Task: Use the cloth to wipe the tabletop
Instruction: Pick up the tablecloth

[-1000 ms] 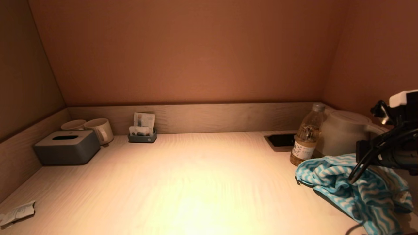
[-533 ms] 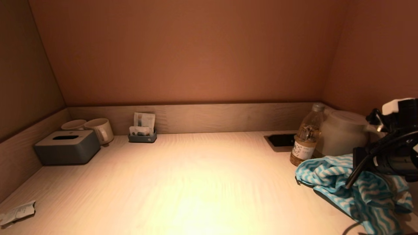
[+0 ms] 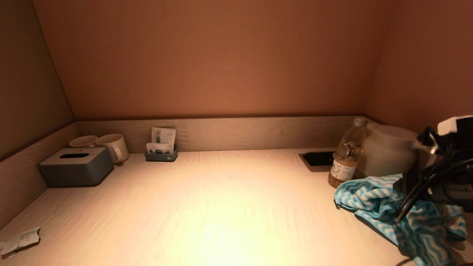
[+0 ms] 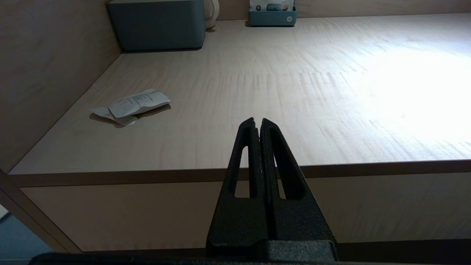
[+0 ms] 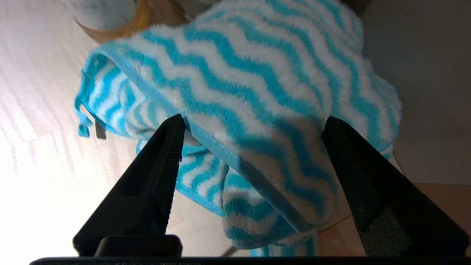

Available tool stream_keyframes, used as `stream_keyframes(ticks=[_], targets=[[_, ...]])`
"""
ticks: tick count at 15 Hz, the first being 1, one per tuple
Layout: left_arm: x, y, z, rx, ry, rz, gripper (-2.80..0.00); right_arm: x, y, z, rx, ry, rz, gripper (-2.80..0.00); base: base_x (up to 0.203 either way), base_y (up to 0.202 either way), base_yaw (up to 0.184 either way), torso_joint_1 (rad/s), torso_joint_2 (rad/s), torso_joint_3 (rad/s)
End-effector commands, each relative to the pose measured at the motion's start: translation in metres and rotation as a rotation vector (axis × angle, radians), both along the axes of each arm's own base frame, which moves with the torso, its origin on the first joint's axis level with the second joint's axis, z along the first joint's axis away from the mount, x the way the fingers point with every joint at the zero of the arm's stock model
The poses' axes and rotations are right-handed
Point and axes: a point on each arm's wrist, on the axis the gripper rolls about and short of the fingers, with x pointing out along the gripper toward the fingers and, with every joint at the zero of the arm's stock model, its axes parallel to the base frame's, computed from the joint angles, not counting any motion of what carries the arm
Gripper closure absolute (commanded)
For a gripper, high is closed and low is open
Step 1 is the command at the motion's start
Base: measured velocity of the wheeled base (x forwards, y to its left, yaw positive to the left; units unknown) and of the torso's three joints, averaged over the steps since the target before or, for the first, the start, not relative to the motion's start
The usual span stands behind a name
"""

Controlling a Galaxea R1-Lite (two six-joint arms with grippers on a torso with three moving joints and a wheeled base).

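A blue and white zigzag cloth [image 3: 373,199] lies bunched at the right front of the wooden tabletop [image 3: 221,199]. In the right wrist view the cloth [image 5: 257,95] fills the space between the fingers. My right gripper [image 5: 254,123] is open, its two fingers standing on either side of a raised fold of the cloth. In the head view the right arm [image 3: 443,177] hangs over the cloth. My left gripper [image 4: 257,123] is shut and empty, parked above and in front of the table's front edge.
A bottle [image 3: 345,159] and a pale kettle [image 3: 388,151] stand just behind the cloth, beside a dark recess [image 3: 318,159]. At the back left are a grey tissue box [image 3: 75,166], two mugs [image 3: 111,147] and a sachet holder [image 3: 161,147]. A crumpled paper [image 3: 18,241] lies front left.
The right arm has dropped lower onto the cloth over the last second, with small shifts sideways. The cloth has barely shifted. The left arm has not moved.
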Motion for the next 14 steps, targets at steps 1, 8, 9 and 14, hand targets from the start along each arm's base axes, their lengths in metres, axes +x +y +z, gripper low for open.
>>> stream_keyframes(ticks=[1, 8, 9, 14], targets=[[0.0, 0.0, 0.0, -0.001, 0.0, 0.001, 0.0, 0.001, 0.0, -0.009, 0.007, 0.032, -0.002, -2.8, 0.0, 0.0, 0.0, 0.0, 0.0, 0.0], [0.0, 0.0, 0.0, -0.001, 0.0, 0.001, 0.0, 0.021, -0.004, -0.04, 0.097, 0.125, -0.026, -2.8, 0.0, 0.0, 0.0, 0.0, 0.0, 0.0], [0.0, 0.0, 0.0, -0.001, 0.0, 0.001, 0.0, 0.026, -0.006, -0.049, 0.113, 0.139, -0.033, -2.8, 0.0, 0.0, 0.0, 0.0, 0.0, 0.0], [0.0, 0.0, 0.0, -0.001, 0.0, 0.001, 0.0, 0.046, -0.019, -0.074, 0.121, 0.121, -0.07, -2.8, 0.0, 0.0, 0.0, 0.0, 0.0, 0.0]])
